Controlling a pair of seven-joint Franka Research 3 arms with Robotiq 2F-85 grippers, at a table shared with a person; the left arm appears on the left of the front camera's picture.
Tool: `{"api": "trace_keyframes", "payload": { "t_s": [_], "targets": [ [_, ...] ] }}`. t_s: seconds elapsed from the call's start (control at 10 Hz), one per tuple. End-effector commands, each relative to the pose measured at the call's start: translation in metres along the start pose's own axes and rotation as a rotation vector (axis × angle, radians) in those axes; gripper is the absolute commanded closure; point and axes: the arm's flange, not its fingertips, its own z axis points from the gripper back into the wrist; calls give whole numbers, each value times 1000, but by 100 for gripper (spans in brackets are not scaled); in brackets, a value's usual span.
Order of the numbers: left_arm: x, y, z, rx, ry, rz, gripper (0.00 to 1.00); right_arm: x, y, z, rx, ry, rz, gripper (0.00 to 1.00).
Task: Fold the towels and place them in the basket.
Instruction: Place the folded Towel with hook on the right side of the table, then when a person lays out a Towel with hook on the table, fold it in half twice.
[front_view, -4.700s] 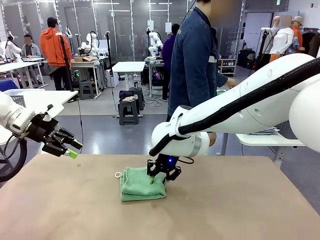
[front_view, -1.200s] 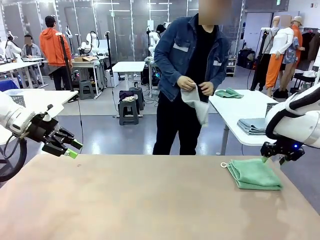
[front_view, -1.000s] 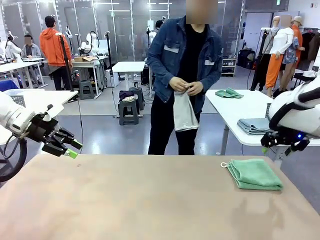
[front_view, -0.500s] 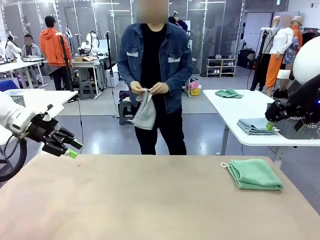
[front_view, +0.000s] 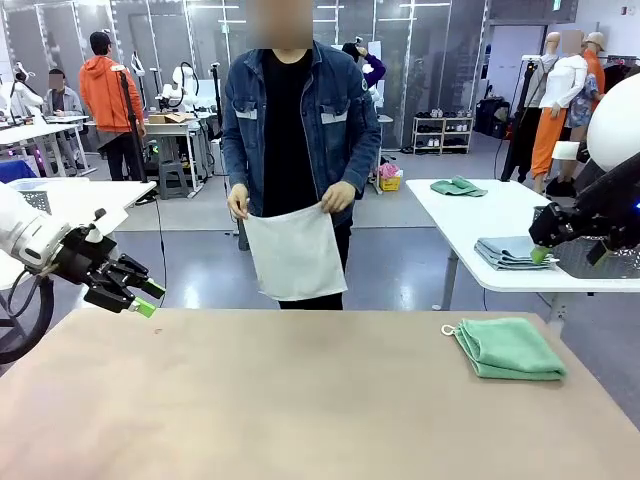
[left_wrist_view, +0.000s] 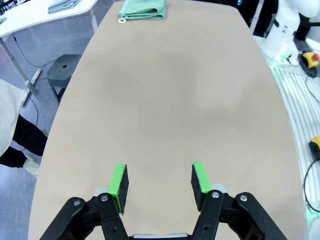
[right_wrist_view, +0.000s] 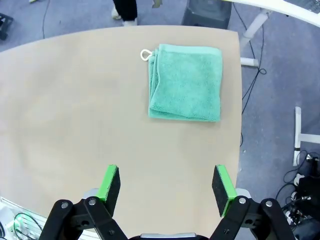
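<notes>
Left tool (front_view: 147, 298): hanging in the air off the left edge of the worktop (front_view: 300, 400), tilted down and inward, green pads parted to a middling gap, gripping nothing, touching nothing. From the left wrist, bare tan surface between and beyond the two pads (left_wrist_view: 120, 181). Right tool (front_view: 568, 250): up high off the right side, well clear of the surface, jaws spread wide, nothing between them. From the right wrist, wide gap in that tool (right_wrist_view: 166, 184), bare worktop under it. Mint green towel (front_view: 510, 347): folded into a neat flat stack, lying near the far right corner of the worktop, white loop (front_view: 447, 329) sticking out from the corner that faces the middle. Well apart from both tools, and far ahead of the right one's pads in the right wrist view (right_wrist_view: 186, 82). Off-white towel (front_view: 296, 252): in the person's grip, off the worktop, beyond its far edge. Spread open and hanging flat in front of the legs, one hand (front_view: 238, 207) pinching one top corner, the other hand (front_view: 337, 197) at the opposite corner.
</notes>
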Motion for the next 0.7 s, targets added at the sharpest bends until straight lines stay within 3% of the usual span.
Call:
{"api": "trace_keyframes", "payload": {
  "t_s": [0.0, 0.6],
  "targets": [
    [1, -1, 1, -1, 7, -6, 35, 1, 0, 2, 1, 0, -4, 8],
    [1, -1, 1, -1, 7, -6, 35, 1, 0, 2, 1, 0, -4, 8]
  ]
}}
